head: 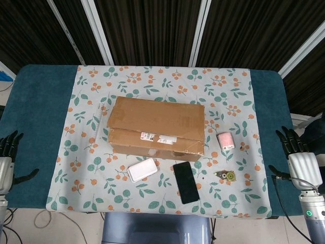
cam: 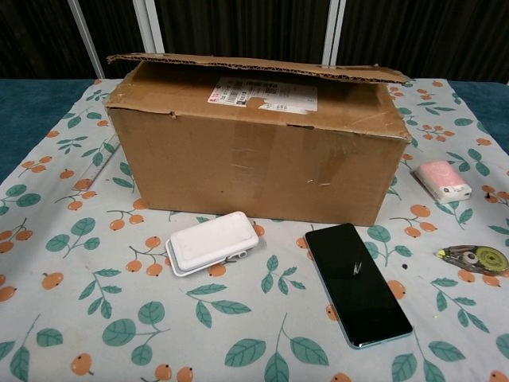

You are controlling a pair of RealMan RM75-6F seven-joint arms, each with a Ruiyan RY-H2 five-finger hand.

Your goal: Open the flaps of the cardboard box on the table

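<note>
The cardboard box [head: 156, 127] stands in the middle of the flowered cloth [head: 91, 81] on the table [head: 40, 96], with its long side turned to the robot. Its flaps are not open yet. The top flap [cam: 254, 67] is lifted a little at its near edge, so a thin dark gap shows under it in the chest view, and below it lies another flap with a white label [cam: 262, 94].

Just near the box lie a small white case [cam: 211, 242] and a black phone [cam: 357, 282]. To the right are a pink packet [cam: 444, 179] and a correction tape dispenser [cam: 473, 257]. A clear ruler [head: 99, 118] lies at the left of the box.

The left hand [head: 6, 161] and the right hand [head: 299, 160] hover at the near corners of the table, well apart from the box. Both hold nothing, and their fingers are spread.

I think the main risk is that the box looks light and may slide or tip when only one hand pulls the flap up; the other hand should hold it. If the box slides toward the near side, it can push the case and the phone off the edge. A hand that reaches in low from the right may also knock the packet. The torn flap edge is thin, so fingers can slip from it.
</note>
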